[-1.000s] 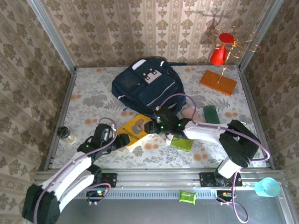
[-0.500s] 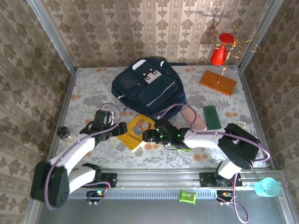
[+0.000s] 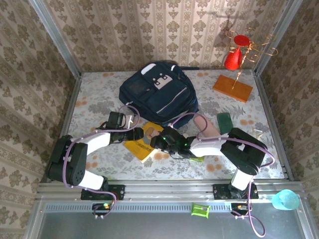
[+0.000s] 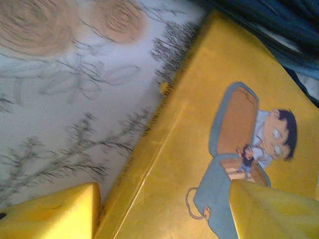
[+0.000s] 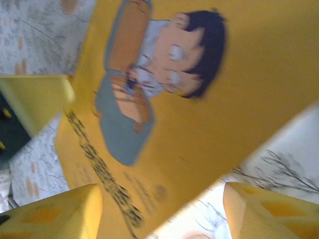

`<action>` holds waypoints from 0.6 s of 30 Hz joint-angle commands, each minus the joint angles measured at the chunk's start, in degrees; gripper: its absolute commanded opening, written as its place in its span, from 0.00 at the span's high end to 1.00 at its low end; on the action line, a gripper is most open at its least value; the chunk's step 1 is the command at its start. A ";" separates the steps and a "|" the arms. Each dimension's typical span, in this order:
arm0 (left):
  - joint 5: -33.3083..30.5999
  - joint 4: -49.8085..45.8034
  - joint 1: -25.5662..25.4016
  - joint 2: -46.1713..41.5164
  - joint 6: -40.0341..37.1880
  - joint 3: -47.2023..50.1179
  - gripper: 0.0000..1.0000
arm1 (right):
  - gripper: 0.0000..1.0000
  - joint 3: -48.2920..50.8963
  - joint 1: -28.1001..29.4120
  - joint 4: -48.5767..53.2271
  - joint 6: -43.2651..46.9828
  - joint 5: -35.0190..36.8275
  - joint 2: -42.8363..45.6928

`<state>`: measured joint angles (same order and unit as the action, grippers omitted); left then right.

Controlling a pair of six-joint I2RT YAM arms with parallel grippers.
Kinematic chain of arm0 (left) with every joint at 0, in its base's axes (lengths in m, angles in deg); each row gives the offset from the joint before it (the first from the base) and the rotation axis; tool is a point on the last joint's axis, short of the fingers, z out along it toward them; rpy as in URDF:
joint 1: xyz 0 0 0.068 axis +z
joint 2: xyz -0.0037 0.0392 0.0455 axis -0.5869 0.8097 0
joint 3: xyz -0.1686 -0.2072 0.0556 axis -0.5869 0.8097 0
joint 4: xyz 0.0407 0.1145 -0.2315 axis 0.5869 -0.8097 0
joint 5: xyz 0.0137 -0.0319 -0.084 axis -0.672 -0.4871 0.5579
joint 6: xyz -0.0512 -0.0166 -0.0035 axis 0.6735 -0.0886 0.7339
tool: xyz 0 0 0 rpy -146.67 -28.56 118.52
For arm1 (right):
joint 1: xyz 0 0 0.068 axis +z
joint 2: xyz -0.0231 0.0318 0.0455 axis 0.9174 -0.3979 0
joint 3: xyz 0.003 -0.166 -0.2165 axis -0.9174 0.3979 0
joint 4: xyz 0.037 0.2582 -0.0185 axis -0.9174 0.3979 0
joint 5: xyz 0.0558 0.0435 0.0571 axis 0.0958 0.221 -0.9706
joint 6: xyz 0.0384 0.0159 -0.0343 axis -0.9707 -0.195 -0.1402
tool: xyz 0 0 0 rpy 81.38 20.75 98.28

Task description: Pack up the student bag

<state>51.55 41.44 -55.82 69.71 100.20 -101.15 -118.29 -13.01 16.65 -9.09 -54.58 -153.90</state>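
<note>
The student bag (image 3: 157,94) lies flat on the flowered tabletop (image 3: 94,107), front side up, just behind the yellow book (image 3: 140,145). Its dark fabric reaches close to the book's far corner. The 2 tools meet over that book. The left tool (image 3: 142,133) hangs at the book's far left edge with its jaws spread and gripping nothing: 1 finger (image 4: 55,214) over bare tabletop, 1 over the cartoon cover. The right tool (image 3: 155,143) hovers at the book's right side, jaws likewise apart and empty.

Damask-patterned beige wallpaper (image 3: 149,30) covers the walls. A floral cloth (image 3: 94,107) covers the table, framed by grey metal posts (image 3: 55,37).
</note>
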 commanded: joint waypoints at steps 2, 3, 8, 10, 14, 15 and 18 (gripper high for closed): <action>2.76 0.71 -2.86 -5.14 2.89 4.53 0.35 | 0.43 -1.78 0.53 -2.83 -1.18 1.59 -1.09; 2.46 0.70 -3.62 -6.12 3.62 5.21 0.35 | 0.45 -1.87 0.60 -2.77 -1.20 1.59 -1.04; 0.75 0.26 -5.90 -10.83 6.04 8.04 0.35 | 0.59 -2.04 0.59 -1.47 -0.78 3.29 -0.27; 0.15 -0.43 -5.89 -12.23 6.55 8.50 0.35 | 0.64 -2.12 0.60 -0.46 -0.40 4.58 0.40; -1.02 -1.23 -7.90 -14.54 7.35 9.12 0.35 | 0.80 -2.21 0.60 1.17 0.80 6.55 0.77; -1.03 -1.26 -7.90 -14.90 7.47 9.22 0.35 | 0.83 -2.27 0.52 1.19 1.33 6.68 0.79; -1.74 -1.47 -7.86 -16.04 7.58 9.48 0.33 | 0.94 -2.64 0.27 1.18 3.48 6.52 1.04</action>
<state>46.58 38.89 -62.55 55.38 106.32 -91.89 -118.49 -13.17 20.04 -8.02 -48.54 -154.03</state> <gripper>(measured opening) 0.665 0.079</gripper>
